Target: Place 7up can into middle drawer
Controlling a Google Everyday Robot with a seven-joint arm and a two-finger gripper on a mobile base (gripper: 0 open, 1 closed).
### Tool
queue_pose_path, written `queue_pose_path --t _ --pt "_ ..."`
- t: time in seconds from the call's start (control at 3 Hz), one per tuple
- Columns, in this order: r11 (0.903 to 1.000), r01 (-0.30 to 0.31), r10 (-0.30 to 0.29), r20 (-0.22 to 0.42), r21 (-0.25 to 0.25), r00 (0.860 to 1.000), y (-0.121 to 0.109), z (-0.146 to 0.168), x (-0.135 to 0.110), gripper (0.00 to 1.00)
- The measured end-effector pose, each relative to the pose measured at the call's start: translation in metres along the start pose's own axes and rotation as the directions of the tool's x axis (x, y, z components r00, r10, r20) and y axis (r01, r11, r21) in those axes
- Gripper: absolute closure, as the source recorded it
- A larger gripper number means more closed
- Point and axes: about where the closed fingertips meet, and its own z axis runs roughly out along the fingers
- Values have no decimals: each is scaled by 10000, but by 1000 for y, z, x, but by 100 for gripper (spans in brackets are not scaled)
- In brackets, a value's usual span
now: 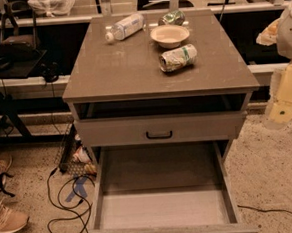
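Bring the claw [284, 104], right of the bench [133, 74] and fully open, over the 7up can [177, 57] lying sideways before the bowl [169, 35], and grip across its body, ready for the open middle drawer [162, 210].

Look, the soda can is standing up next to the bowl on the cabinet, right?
No. The camera view shows the 7up can lying on its side next to the bowl on the cabinet. The claw hangs at the right edge.

Cabinet top [133, 74] bearing 7up can [177, 58], bowl [169, 35], bottle [124, 27], packet [172, 18], gripper [280, 113] at right
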Motion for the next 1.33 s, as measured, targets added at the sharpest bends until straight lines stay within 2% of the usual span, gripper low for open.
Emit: queue_pose_path --t 0.33,0.67,1.0,1.33 --pt "10000 0 0 0 0 10000 0 0 0 0" --pt "9999 -21 22 -70 121 10000 -22 17 -3 0" --pt "9966 -791 792 -24 239 9969 -54 56 -4 0" --pt "9967 -784 784 6 229 9969 -55 58 -5 0"
